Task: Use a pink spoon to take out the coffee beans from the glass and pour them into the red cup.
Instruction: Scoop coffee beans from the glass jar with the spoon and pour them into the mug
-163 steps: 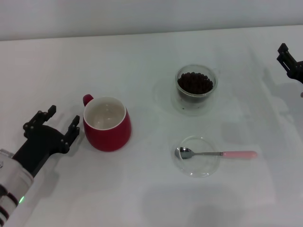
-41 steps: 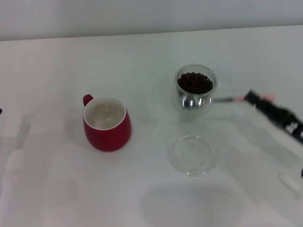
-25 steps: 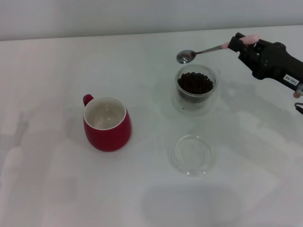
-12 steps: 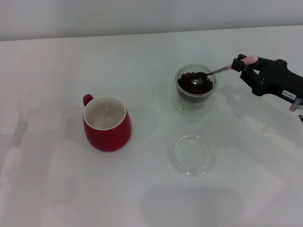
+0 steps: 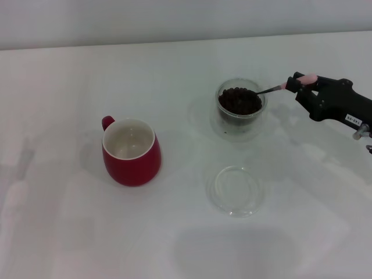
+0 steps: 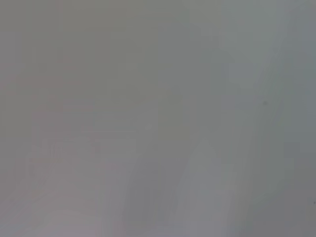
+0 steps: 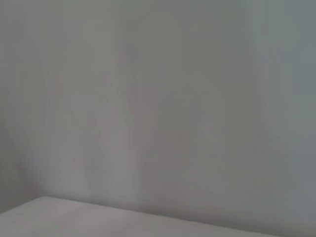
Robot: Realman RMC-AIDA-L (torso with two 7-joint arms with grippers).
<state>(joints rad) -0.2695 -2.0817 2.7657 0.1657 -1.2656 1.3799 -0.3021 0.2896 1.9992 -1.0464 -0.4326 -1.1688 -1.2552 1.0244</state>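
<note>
Your right gripper (image 5: 297,82) is clamped on the light, stiff spoon (image 5: 278,88) at its pink handle end, bowl buried in the loose beans (image 5: 239,100) inside the fragile glass (image 5: 240,109); lift level.

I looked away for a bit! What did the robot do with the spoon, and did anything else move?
The right gripper took the pink spoon off the clear dish, lifted it over the glass and dipped its bowl into the coffee beans. The left arm pulled out of sight. The red cup, glass and dish stayed put.
</note>
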